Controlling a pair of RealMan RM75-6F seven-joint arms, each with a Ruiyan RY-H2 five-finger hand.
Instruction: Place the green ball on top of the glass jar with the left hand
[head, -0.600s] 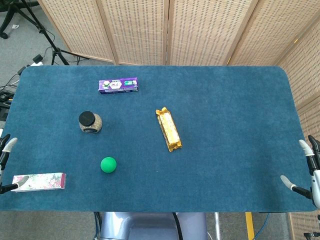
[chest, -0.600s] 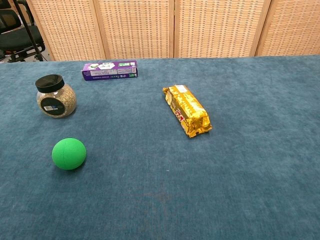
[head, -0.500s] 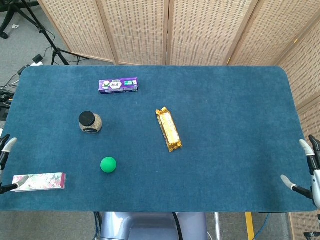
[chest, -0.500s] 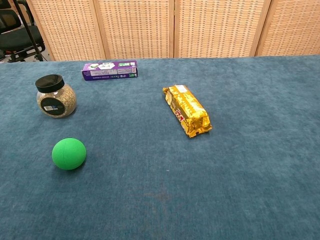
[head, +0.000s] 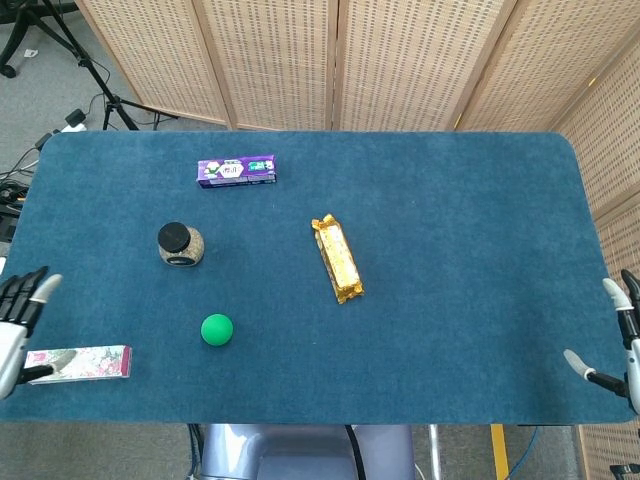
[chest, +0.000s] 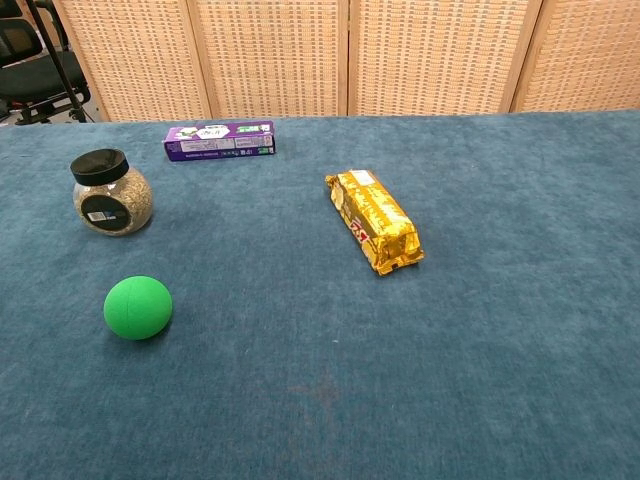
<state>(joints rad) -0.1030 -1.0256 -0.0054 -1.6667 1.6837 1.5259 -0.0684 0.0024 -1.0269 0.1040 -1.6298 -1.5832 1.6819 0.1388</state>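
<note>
The green ball (head: 216, 329) (chest: 138, 307) lies on the blue table, in front of the glass jar (head: 180, 244) (chest: 111, 193) with its black lid, a short gap between them. My left hand (head: 18, 325) shows at the table's left edge in the head view, fingers spread and holding nothing, well to the left of the ball. At the right edge my right hand (head: 618, 345) is partly in view, fingers apart and empty. Neither hand appears in the chest view.
A purple box (head: 236, 171) (chest: 219, 139) lies behind the jar. A gold snack pack (head: 337, 259) (chest: 374, 221) lies mid-table. A floral box (head: 80, 362) rests at the front left corner beside my left hand. Wicker screens stand behind the table.
My left hand has moved a little inward at the left edge, showing more fingers. The ball, jar and right hand have stayed put.
</note>
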